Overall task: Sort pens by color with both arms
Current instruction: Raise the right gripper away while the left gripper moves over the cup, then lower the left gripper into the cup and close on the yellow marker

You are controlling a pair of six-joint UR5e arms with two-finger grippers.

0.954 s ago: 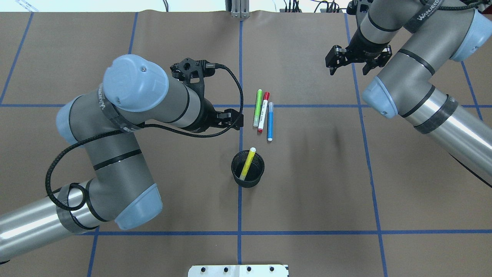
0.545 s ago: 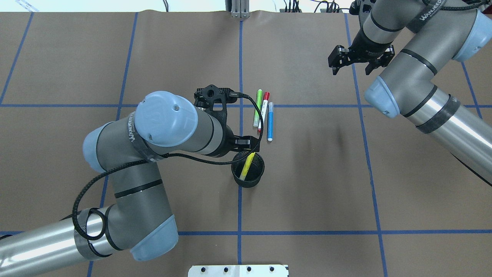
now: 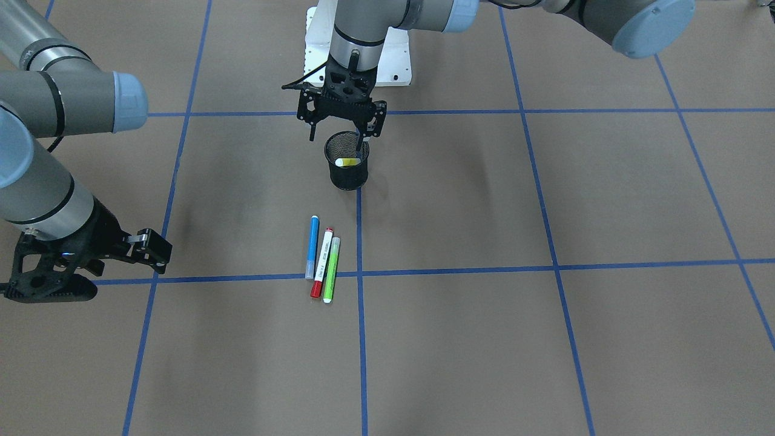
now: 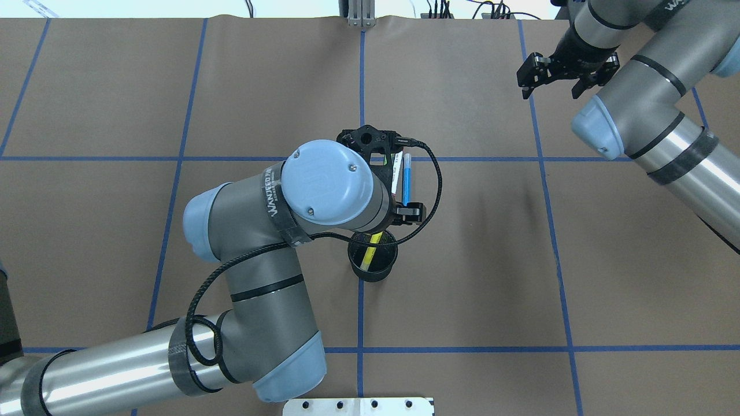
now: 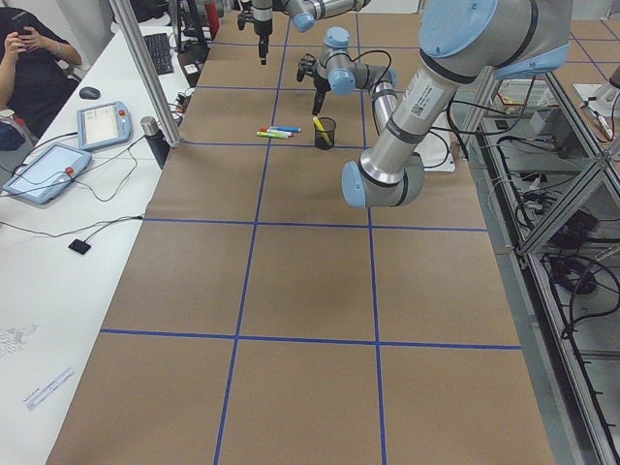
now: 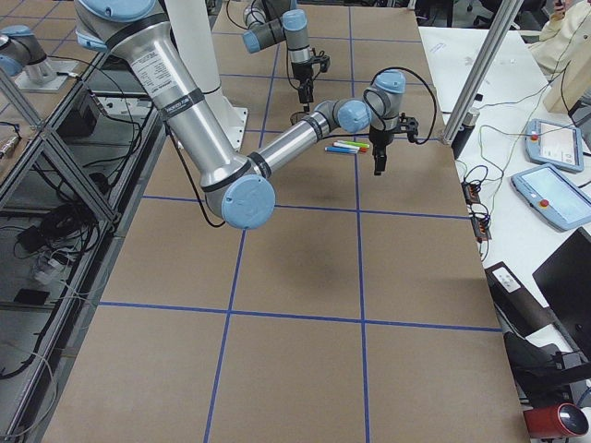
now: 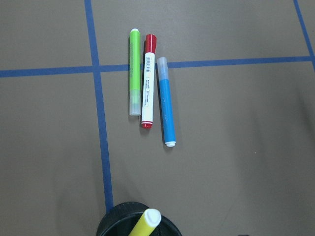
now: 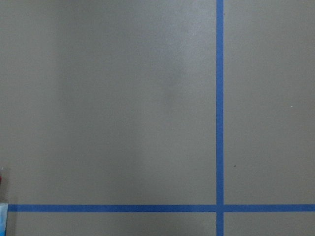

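We view the brown, blue-taped surface (image 5: 310,291) lengthwise. The near left arm (image 5: 383,179) reaches away from us; the left hand (image 5: 318,100) hangs just above a black cup (image 5: 326,137) holding a tilted yellow pen (image 5: 319,125). Beside the cup lie three pens (image 5: 278,132), green, red and blue. Farther off, the right hand (image 5: 262,44) points down. A person (image 5: 34,68) sits at upper left.

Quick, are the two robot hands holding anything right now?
Left gripper: open, empty, over the mesh cup.
Right gripper: open, empty.
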